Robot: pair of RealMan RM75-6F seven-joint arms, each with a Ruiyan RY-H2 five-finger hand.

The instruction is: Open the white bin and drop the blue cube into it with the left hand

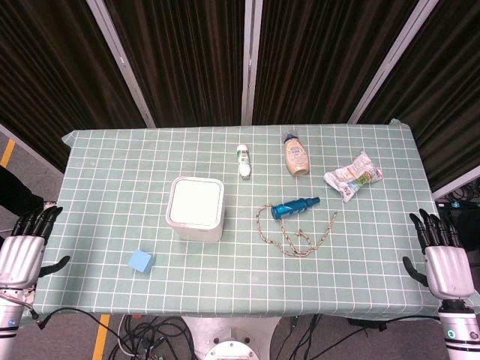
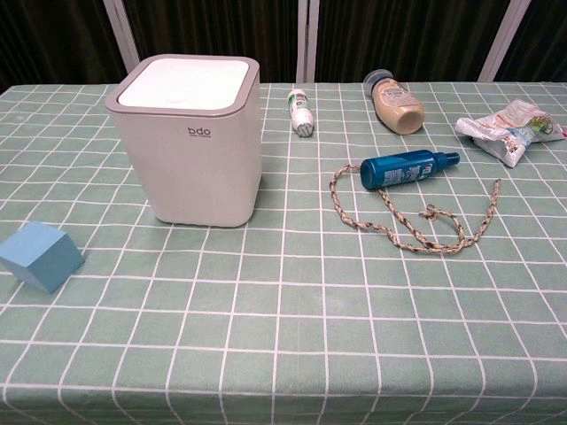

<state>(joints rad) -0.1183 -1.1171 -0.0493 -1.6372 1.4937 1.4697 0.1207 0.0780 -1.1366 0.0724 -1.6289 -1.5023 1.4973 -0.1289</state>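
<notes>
Starting layout, before any contact. White bin (image 1: 196, 208) stands upright on the checked counter (image 1: 360, 247), left of centre, with its flat lid closed. Blue cube (image 1: 140, 261) rests on the counter near the bin, toward the robot and to the left, apart from it; the chest view shows a clear strip of cloth between the two.

Left hand (image 1: 22, 251) hovers off the counter's left edge, fingers (image 1: 34, 223) extended and slightly spread, holding nothing. Right hand (image 1: 444, 259) mirrors it off the right edge, likewise spread and empty. Neither hand appears in the chest view.

Bystanders on the right half: a small white bottle (image 1: 243, 160), a tan sauce bottle (image 1: 296, 156), a crumpled wrapper (image 1: 352, 176), a blue spray bottle (image 1: 294, 207) and a looped cord (image 1: 296, 234).

Judged step: none begun; lid opening comes first. The next move likely calls for a hand to reach the lid and open it, then for the left hand to travel inward and close on the cube. How the lid releases cannot be told.
</notes>
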